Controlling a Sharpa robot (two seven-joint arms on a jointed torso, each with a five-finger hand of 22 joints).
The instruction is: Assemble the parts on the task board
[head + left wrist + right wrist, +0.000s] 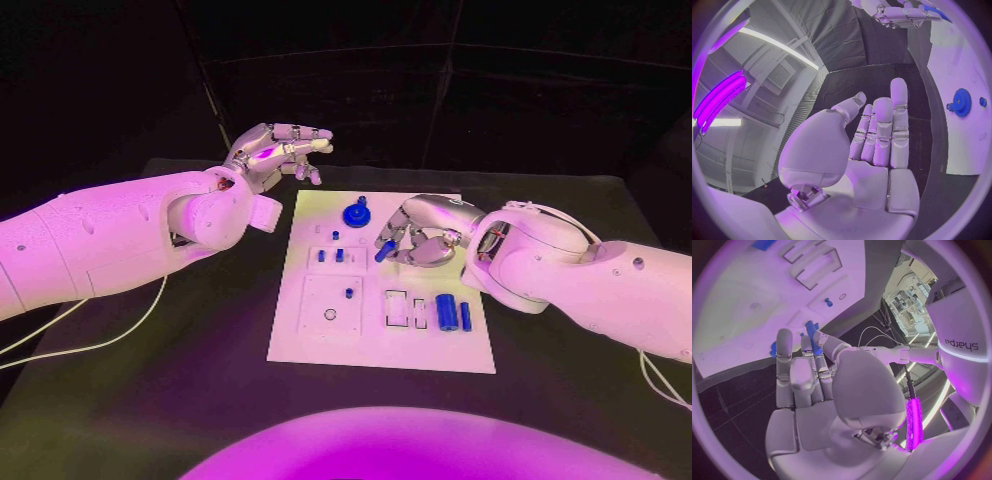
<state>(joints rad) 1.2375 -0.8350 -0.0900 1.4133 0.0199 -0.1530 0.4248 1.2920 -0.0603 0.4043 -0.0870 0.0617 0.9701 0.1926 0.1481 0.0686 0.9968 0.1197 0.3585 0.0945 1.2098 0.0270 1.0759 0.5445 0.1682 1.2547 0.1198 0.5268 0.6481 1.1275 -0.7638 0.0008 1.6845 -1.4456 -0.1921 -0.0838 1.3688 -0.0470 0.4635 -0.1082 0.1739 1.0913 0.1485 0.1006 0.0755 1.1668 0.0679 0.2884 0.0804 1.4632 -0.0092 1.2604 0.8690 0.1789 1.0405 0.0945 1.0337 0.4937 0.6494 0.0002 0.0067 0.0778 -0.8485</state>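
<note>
Right hand (414,238) pinching a blue peg (384,253) over task board (378,352); left hand (277,152) hovering far-left, fingers apart, holding nothing.

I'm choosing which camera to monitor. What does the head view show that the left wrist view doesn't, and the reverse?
Head view alone: the full task board, the blue cylinder in its near right part, and a small blue part at the right hand's fingers. Left wrist view alone: the left hand's empty palm, fingers straight. Both: the blue gear, the board and the left hand, raised beyond the board's far left corner.
</note>
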